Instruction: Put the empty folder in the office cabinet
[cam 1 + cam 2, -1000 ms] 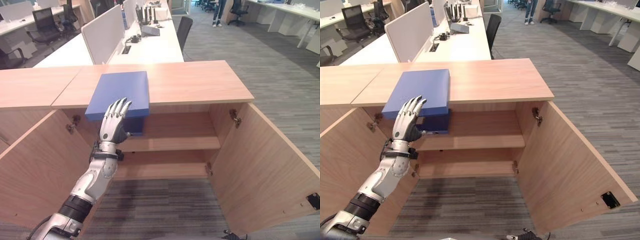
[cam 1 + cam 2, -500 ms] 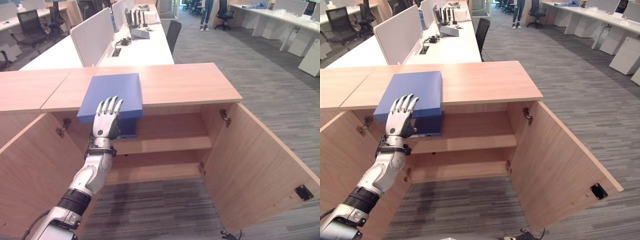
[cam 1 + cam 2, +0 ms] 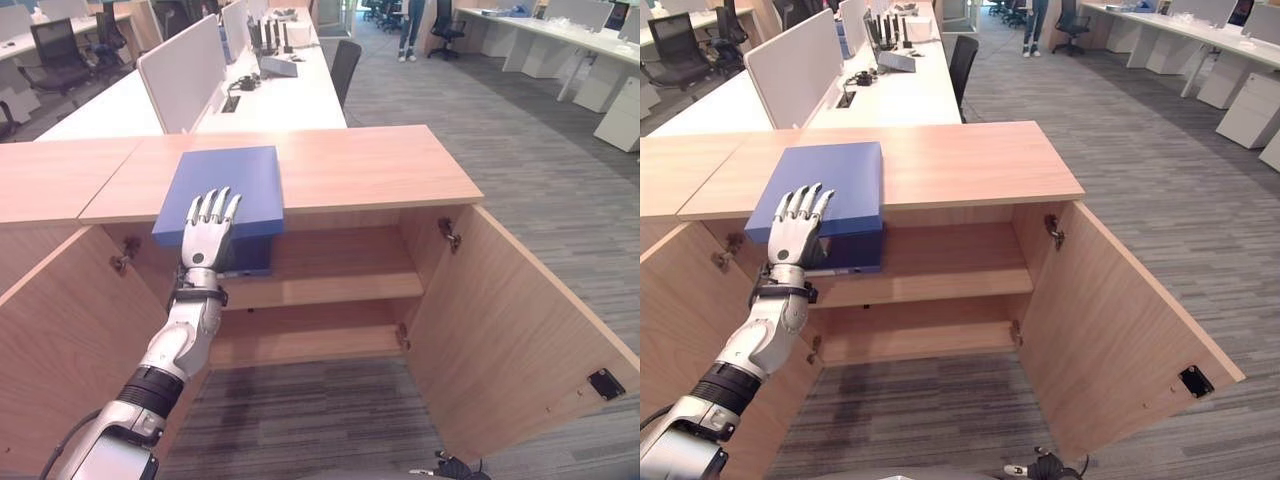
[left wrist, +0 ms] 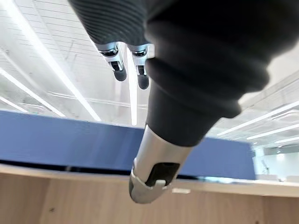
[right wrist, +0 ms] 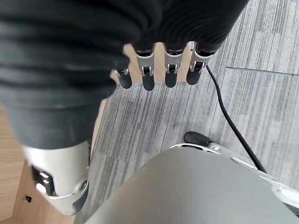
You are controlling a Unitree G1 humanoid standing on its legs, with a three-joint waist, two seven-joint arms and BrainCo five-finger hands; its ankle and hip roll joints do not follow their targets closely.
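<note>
Lying flat on cabinet top [image 3: 380, 165], blue folder [image 3: 231, 184], left hand [image 3: 207, 232] open just before its near edge

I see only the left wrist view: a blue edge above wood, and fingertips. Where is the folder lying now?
Observer: The folder lies flat on top of the cabinet, at its left part, and its near edge juts out past the front edge.
Operator: Is the left robot hand holding it?
Observer: No. The left robot hand is raised at the folder's near edge with straight fingers, and nothing is curled round the folder.
Operator: Is the cabinet open?
Observer: Yes. Both doors are swung wide, and the shelf inside is bare.
Operator: And the right robot hand?
Observer: The right robot hand hangs low over the carpet with straight fingers and holds nothing.
</note>
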